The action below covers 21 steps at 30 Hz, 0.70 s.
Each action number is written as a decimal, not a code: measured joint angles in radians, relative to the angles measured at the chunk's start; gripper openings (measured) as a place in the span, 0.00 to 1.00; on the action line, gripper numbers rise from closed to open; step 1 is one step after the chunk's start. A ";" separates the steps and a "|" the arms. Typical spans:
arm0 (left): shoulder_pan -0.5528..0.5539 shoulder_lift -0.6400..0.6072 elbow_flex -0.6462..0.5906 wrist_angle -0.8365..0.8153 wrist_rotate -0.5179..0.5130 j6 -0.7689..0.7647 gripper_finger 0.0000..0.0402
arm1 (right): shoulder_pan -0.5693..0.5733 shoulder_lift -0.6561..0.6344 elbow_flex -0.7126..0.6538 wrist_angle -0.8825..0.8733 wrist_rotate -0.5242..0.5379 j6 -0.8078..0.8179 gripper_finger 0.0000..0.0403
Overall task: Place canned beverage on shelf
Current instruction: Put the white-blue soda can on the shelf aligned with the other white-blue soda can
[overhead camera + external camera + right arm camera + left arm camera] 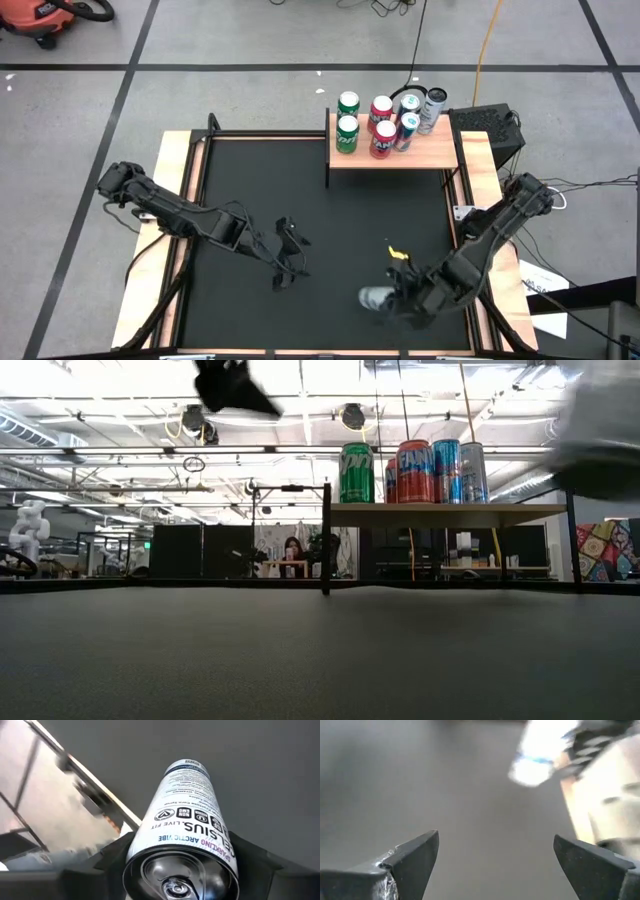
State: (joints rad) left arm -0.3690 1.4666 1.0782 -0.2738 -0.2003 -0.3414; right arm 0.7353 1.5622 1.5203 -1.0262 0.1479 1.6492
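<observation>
Celsius can (187, 815), clamped in right pincer (392, 298), near-right of counter (300, 190).
Shelf (440, 152) lies far, straight beyond; can's long axis points left. Left pincer (285, 258) wide, idle mid-counter.

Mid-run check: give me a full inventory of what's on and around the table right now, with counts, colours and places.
Shelf: one, light-brown board on thin black posts, far edge of the table.
Green cans: two, at the shelf's left end.
Red cans: two, mid-shelf.
Teal-and-white cans: two, right of the red ones.
Silver can: one, far right corner of the shelf.
White Celsius can: one, held in the right gripper near the table's near right edge.
Black mat: one, covering the tabletop.
Person: one, seated far off in the room behind.
Left gripper: open, empty, over the mat's near middle.
Right gripper: shut on the white Celsius can.
</observation>
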 joint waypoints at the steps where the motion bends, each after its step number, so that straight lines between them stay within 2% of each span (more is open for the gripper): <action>1: 0.007 0.002 0.000 0.049 0.052 0.012 0.99 | -0.019 0.000 0.014 0.005 0.014 -0.042 0.62; 3: 0.021 0.008 0.000 0.144 0.116 0.016 0.99 | -0.061 0.001 0.035 0.030 0.031 -0.132 0.62; 7: 0.044 0.010 0.000 0.244 0.172 0.051 0.99 | -0.142 0.002 0.068 0.093 0.035 -0.288 0.62; 15: 0.087 0.022 0.000 0.286 0.239 0.065 0.99 | -0.244 0.002 0.100 0.177 0.035 -0.485 0.62; 19: 0.095 0.060 0.000 0.322 0.348 0.059 0.99 | -0.288 0.002 0.102 0.223 0.034 -0.551 0.62; 21: 0.097 0.077 0.003 0.325 0.371 0.060 0.99 | -0.305 0.002 0.102 0.222 0.016 -0.577 0.62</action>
State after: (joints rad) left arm -0.2725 1.5439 1.0817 0.0508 0.1709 -0.2813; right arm 0.4300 1.5642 1.6222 -0.8039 0.1642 1.0723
